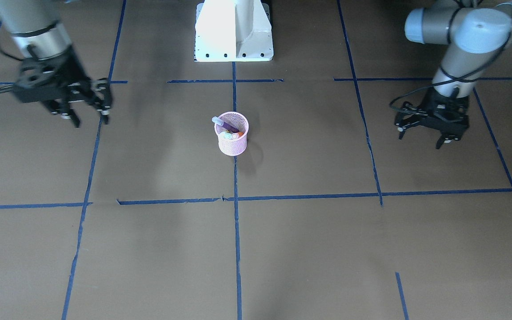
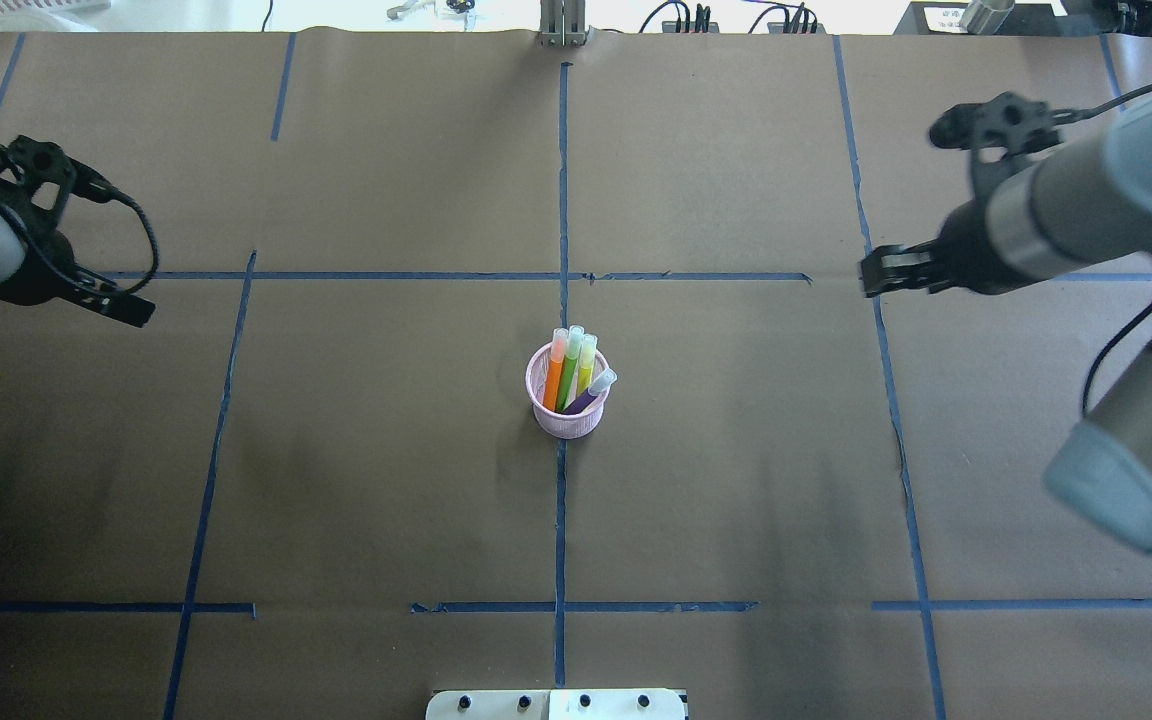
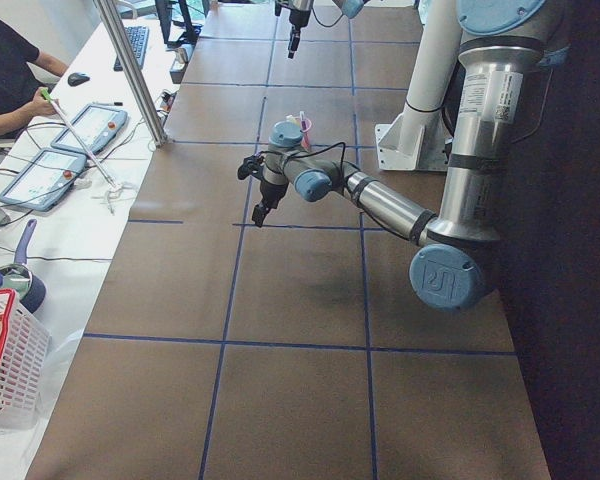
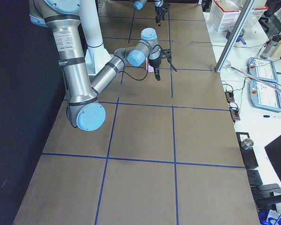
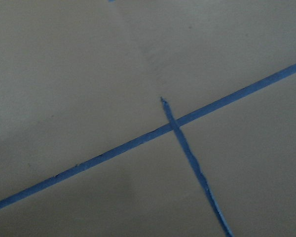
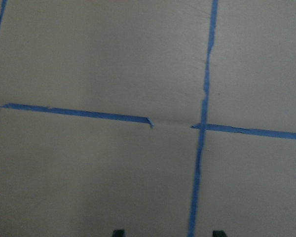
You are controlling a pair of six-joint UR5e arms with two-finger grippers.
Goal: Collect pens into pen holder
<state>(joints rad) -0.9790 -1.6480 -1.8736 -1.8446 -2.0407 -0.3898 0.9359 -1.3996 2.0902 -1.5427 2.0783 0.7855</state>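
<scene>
The pink wire-mesh pen holder (image 2: 568,412) stands upright at the table's middle on the blue centre line, and it also shows in the front view (image 1: 233,143). An orange pen (image 2: 553,376), a green pen (image 2: 570,368), a yellow-green pen (image 2: 586,362) and a purple pen (image 2: 591,393) stand in it, pale caps up. The purple pen (image 1: 225,125) leans over the rim. My right gripper (image 1: 90,118) hangs open and empty far to one side of the cup; its fingertips (image 6: 118,232) show wide apart. My left gripper (image 1: 420,138) hangs open and empty far to the other side.
The robot's white base (image 1: 234,31) stands behind the cup. Blue tape lines (image 2: 561,610) cross the brown table. Both wrist views show only bare table and tape. A side bench with tablets (image 3: 50,165) and a white basket (image 3: 5,370) runs along the far edge.
</scene>
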